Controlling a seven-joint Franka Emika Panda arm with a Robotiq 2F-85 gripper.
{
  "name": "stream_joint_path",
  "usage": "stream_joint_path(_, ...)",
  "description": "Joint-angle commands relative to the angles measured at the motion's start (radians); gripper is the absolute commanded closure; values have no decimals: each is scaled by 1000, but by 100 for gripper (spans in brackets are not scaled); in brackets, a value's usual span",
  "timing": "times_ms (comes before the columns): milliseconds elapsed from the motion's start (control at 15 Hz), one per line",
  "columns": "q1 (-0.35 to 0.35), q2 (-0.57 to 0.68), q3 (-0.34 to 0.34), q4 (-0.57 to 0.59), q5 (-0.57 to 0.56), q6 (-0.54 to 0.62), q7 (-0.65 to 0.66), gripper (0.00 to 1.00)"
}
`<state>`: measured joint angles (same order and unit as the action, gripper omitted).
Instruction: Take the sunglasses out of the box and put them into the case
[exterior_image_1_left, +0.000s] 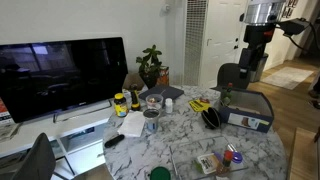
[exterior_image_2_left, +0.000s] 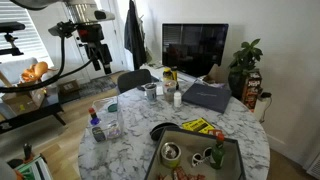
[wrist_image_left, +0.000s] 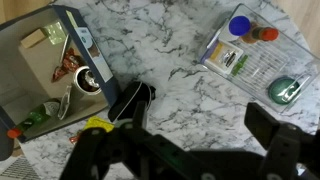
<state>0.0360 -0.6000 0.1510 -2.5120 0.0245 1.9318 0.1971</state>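
Looking into the box (wrist_image_left: 22, 48) from the wrist view, I see clutter and can pick out the sunglasses. The case (wrist_image_left: 130, 100) lies on the marble table (wrist_image_left: 170, 40) just beside the box's corner, with a yellow packet (wrist_image_left: 97, 125) near it. My gripper (wrist_image_left: 190, 155) hangs high above, jaws spread, holding nothing; a clear tray (wrist_image_left: 272, 68) sits well apart
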Motion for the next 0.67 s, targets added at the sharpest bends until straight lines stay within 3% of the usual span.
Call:
stream_joint_path(0, 8, 1, -7, 2, -5, -2, 4, 0)
stream_joint_path(133, -60, -8, 7, -15, -80, 82, 100, 0)
stream_joint_path(333, -169, 40, -32, -26, -222, 191, 147, 0)
stream_joint_path(600, -335, 179, -85, -21, -406, 296, 249, 0)
